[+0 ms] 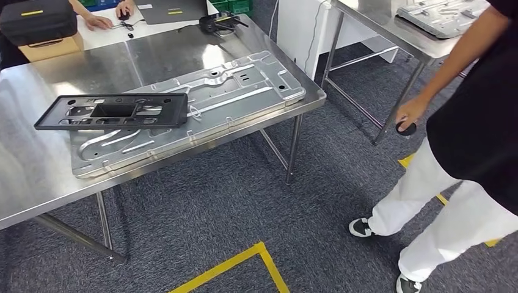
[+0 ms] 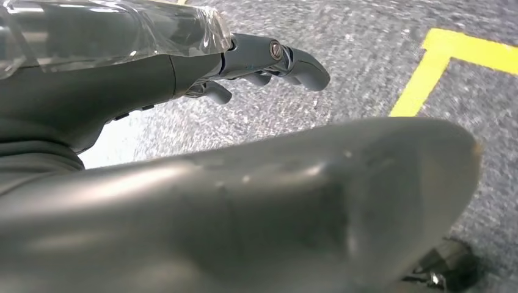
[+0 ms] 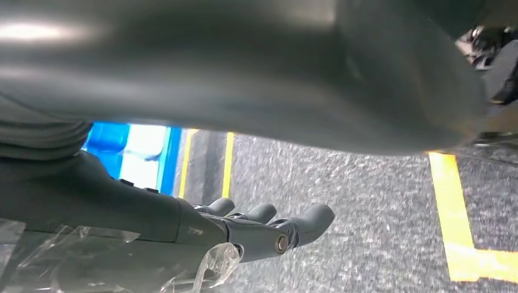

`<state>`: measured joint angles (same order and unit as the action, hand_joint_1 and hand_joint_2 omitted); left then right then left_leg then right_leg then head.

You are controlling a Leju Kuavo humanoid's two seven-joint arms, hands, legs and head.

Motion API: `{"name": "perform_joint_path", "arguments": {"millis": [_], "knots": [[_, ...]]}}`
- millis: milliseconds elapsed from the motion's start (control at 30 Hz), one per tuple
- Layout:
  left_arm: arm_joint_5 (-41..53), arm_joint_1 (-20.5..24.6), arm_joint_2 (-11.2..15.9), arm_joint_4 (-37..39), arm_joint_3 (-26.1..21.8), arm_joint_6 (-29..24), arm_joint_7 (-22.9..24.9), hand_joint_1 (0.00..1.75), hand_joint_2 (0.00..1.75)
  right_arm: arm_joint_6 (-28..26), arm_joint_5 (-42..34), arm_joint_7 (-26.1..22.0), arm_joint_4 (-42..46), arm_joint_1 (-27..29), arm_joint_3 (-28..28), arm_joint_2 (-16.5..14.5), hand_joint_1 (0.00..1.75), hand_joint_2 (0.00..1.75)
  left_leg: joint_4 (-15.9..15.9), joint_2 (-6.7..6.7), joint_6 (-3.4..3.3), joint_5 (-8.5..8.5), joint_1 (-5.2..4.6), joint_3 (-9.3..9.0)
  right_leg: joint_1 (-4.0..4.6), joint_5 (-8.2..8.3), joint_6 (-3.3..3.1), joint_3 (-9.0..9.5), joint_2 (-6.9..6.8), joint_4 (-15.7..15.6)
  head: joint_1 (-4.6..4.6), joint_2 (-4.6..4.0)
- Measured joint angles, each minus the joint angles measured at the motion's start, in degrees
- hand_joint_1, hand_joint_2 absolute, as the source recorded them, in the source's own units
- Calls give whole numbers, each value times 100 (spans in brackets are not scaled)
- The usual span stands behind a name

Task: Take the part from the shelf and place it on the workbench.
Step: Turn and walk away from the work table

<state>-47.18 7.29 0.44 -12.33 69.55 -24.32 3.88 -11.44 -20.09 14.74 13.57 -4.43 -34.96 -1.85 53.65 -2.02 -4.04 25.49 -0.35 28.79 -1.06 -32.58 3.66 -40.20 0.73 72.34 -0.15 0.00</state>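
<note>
A: What do we see of the surface (image 1: 24, 183) and the room?

B: We see a steel surface on thin legs over grey carpet (image 1: 232, 201) with yellow tape lines (image 1: 244, 262). A large pressed metal panel (image 1: 244, 91) lies flat on it, and the part (image 1: 113, 112), a black frame-like plate, rests on the panel's left half. A second steel table (image 1: 379, 18) stands to the right, well apart, carrying another metal panel (image 1: 443, 15). A person (image 1: 476, 122) in white trousers stands beside it, one hand holding a small black device.

A: Any containers?

B: Behind the surface we see a cardboard box (image 1: 52, 47) with a black case (image 1: 36, 21) on top; its contents are hidden.

A: And our hands?

B: Our left hand (image 2: 262, 61) hangs over the carpet, fingers loosely apart, holding nothing. Our right hand (image 3: 269, 229) does likewise
</note>
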Motion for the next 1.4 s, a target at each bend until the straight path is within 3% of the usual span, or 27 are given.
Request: {"name": "perform_joint_path", "arguments": {"millis": [33, 67, 133, 167, 200, 233, 300, 333, 433, 500, 533, 567, 667, 733, 800, 833, 867, 933, 1000, 1033, 1100, 1167, 1200, 1233, 1300, 1367, 1400], "knots": [[-15, -3, 0, 0, 0, -3, -4, 0, 0, 3, 12, -2, -1, 3, -1, -3, 0, 0, 2, -70, 0, -2, -6, 6, 0, 64, 2, 78, -16, -57, 0, 0], [-28, -3, 0, 0, 0, -5, -5, 0, 0, 3, 20, -2, -3, 5, -1, -4, 0, 0, 5, -132, 3, -2, -9, 1, 1, 216, -5, 276, -61, -352, 0, 0], [-44, 1, 3, 0, -1, -8, 12, 0, 0, 4, 28, -2, -6, -2, -1, -5, 0, 0, 23, -245, 28, 13, -26, -15, 33, 505, -45, 781, -361, -1197, 0, 0], [-48, 3, 5, 0, -1, -9, 28, 0, 0, 4, 38, -2, -7, -11, -1, -6, 0, 0, 42, -295, 51, 25, -47, -14, 52, 584, -81, 943, -497, -1503, -4, 0], [-51, 5, 7, 0, -1, -9, 47, 0, 0, 6, 50, -2, -8, -19, -1, -7, 0, 0, 60, -348, 76, 35, -66, -11, 72, 606, -115, 1012, -588, -1664, -8, 0], [-55, 6, 9, 0, 0, -10, 64, 0, 0, 11, 61, 2, -13, -26, -1, -8, 0, 0, 69, -402, 99, 39, -83, -9, 90, 598, -145, 1002, -585, -1694, -11, 0], [-59, 12, 13, -1, 0, -10, 83, 0, 0, 23, 77, 19, -25, -25, -2, -11, 0, 0, 110, -451, 153, 81, -78, -7, 73, 640, -201, 973, -445, -1711, -13, 0], [-62, 14, 15, -1, 0, -10, 86, 0, 0, 31, 81, 32, -30, -26, -3, -13, 0, 0, 214, -354, 192, 172, -60, 28, 62, 661, -232, 962, -381, -1719, -15, 0], [-77, -8, 22, -2, 0, -9, 86, 0, 0, 44, 86, 61, -31, -37, -3, -15, 0, 0, 1197, 63, 307, 752, 15, 427, 42, 721, -309, 904, -166, -1726, -24, 0], [-84, -43, 23, -2, 0, -2, 86, 0, 0, 44, 79, 63, -31, -33, -3, -14, 0, 0, 1781, 124, 337, 947, 41, 673, 43, 753, -317, 870, 6, -1723, -25, 0], [-89, -54, 24, -2, 0, 2, 86, 0, 0, 43, 76, 64, -32, -27, -3, -14, 0, 0, 1777, 136, 339, 879, 50, 662, 42, 767, -308, 862, 95, -1722, -26, 0], [-93, -57, 24, -2, 0, 7, 84, 0, 0, 42, 75, 64, -32, -22, -3, -14, 0, 0, 1536, 162, 334, 711, 60, 544, 41, 779, -296, 860, 180, -1721, -26, 0], [-124, -45, 25, -2, -1, 3, 16, 0, 0, 33, 75, 63, -33, -28, -5, -15, 0, 0, 349, 533, 276, 193, 84, -4, 43, 822, -226, 835, 405, -1713, -25, 0], [-141, -42, 24, -2, -2, -3, -74, 0, 0, 18, 72, 79, -33, -36, -7, -14, 0, 0, 97, 659, 236, 145, 63, -94, 32, 866, -154, 783, 528, -1711, -24, 0], [-140, -22, 7, -3, -1, 4, -136, 0, 0, -4, 50, 101, -37, -21, -8, -11, 0, 0, 77, 542, 170, 101, 54, -80, 13, 896, -85, 738, 587, -1711, -23, 0], [-138, -2, -3, -3, -2, 10, -148, 0, 0, -24, 32, 100, -42, -13, -8, -7, 0, 0, 58, 479, 124, 72, 57, -77, 14, 842, -61, 697, 492, -1642, -19, 0], [-137, 18, -11, -4, -2, 15, -148, 0, 0, -44, 13, 89, -47, -10, -8, -3, 0, 0, 36, 406, 77, 43, 61, -69, 19, 710, -43, 609, 350, -1458, -14, 0], [-136, 28, -15, -4, -4, 31, -119, 0, 0, -80, -22, 57, -52, -17, -8, 3, 0, 0, 23, 245, 21, 17, 40, -41, 23, 275, -10, 296, 59, -749, -4, 0], [-144, 1, -18, -4, -4, 46, -79, 0, 0, -97, -43, 44, -54, -19, -8, 8, 0, 0, 30, 61, 7, 9, 10, -7, 21, -18, 21, 30, 3, -80, -2, 0], [-160, -12, -20, -4, -4, 51, -67, 0, 0, -103, -46, 42, -55, -16, -8, 13, 0, 0, 33, -24, 7, 7, 0, 4, 21, -11, 27, 42, -6, -15, -2, 0], [-213, -20, -24, -4, -14, 50, -72, 0, 0, -110, -45, 44, -59, -11, -8, 26, 0, 0, 36, -168, 12, 6, -9, 0, 25, 271, 13, 430, -100, -572, -2, 0], [-286, -19, -23, -4, -50, 40, -120, 0, 0, -107, -33, 57, -61, -18, -8, 39, 0, 0, 47, -281, 44, 17, -35, -13, 57, 527, -43, 912, -346, -1397, -4, 0], [-327, -17, -22, -4, -75, 30, -156, 0, 0, -95, -16, 75, -61, -24, -10, 43, 0, 0, 53, -330, 68, 23, -50, -17, 76, 585, -81, 1038, -426, -1641, -6, 0], [-364, -13, -22, -4, -98, 19, -191, 0, 0, -80, -1, 102, -62, -27, -13, 43, 0, 0, 57, -378, 94, 27, -62, -18, 95, 592, -119, 1070, -446, -1738, -8, 0], [-426, 7, -22, -4, -133, 4, -257, 0, 0, -47, 39, 155, -66, -21, -21, 43, 0, 0, 68, -425, 151, 39, -55, -21, 96, 627, -193, 1043, -334, -1751, -8, 0], [-443, 19, -23, -4, -165, 6, -293, 0, 0, -15, 98, 174, -70, -20, -35, 43, 0, 0, 288, -203, 232, 216, -23, 57, 70, 671, -267, 1021, -234, -1769, -10, 0], [-436, 13, -24, -4, -181, 8, -297, 0, 0, 3, 134, 175, -71, -27, -47, 43, 0, 0, 579, -48, 270, 403, -2, 176, 55, 693, -299, 1004, -180, -1773, -12, 0]]}}
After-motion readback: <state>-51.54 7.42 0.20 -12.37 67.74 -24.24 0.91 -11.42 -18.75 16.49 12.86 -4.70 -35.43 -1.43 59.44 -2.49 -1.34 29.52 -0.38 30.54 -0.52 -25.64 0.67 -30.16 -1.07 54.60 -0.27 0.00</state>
